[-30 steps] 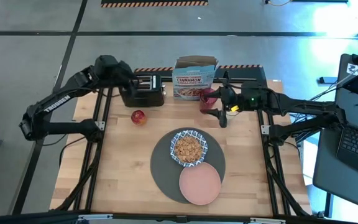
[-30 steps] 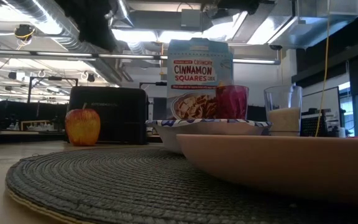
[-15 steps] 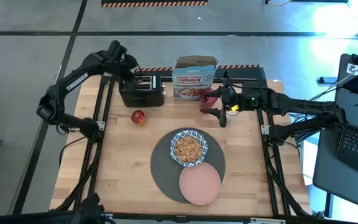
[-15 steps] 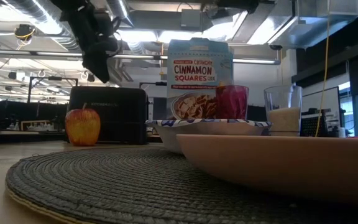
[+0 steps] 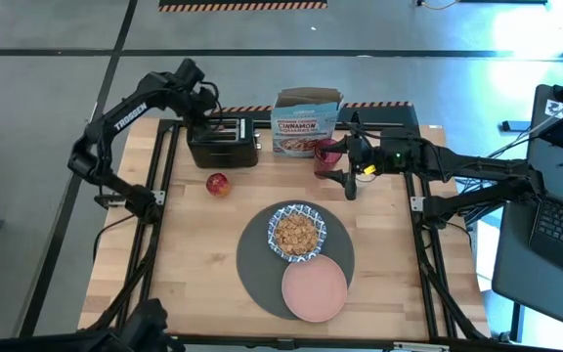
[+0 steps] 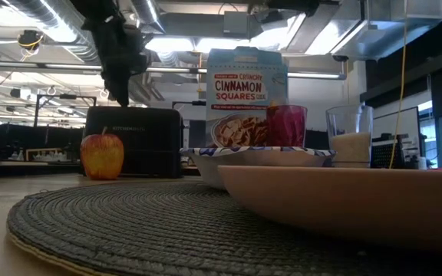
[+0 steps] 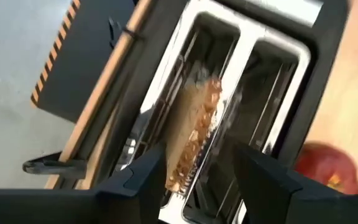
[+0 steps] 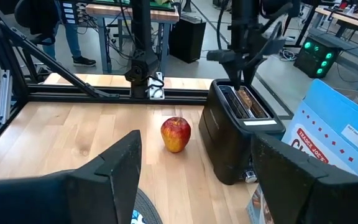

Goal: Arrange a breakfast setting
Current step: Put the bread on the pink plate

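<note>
A round dark-grey mat (image 5: 262, 269) lies at the table's middle front, with the blue-and-white bowl (image 5: 296, 233) of cereal and the salmon-pink plate (image 5: 314, 288) resting on it. The red tumbler (image 5: 327, 156) and the milk glass (image 6: 351, 136) stand at the far right. I see no spoon. My left gripper (image 7: 197, 165) hangs open above the black toaster (image 5: 223, 144), fingers pointing down on either side of a toast slice (image 7: 194, 134) that stands in a slot. My right gripper (image 5: 343, 184) is open and empty beside the tumbler.
A cereal box (image 5: 306, 122) stands at the far edge between the toaster and the tumbler. A red apple (image 5: 218, 184) lies in front of the toaster. Bare wood shows on the table's left and near left. A person stands in the room beyond the table (image 8: 73, 31).
My left arm has raised its elbow, and the gripper has tipped from a slant until it points straight down over the toaster. My right arm and the tableware have kept still.
</note>
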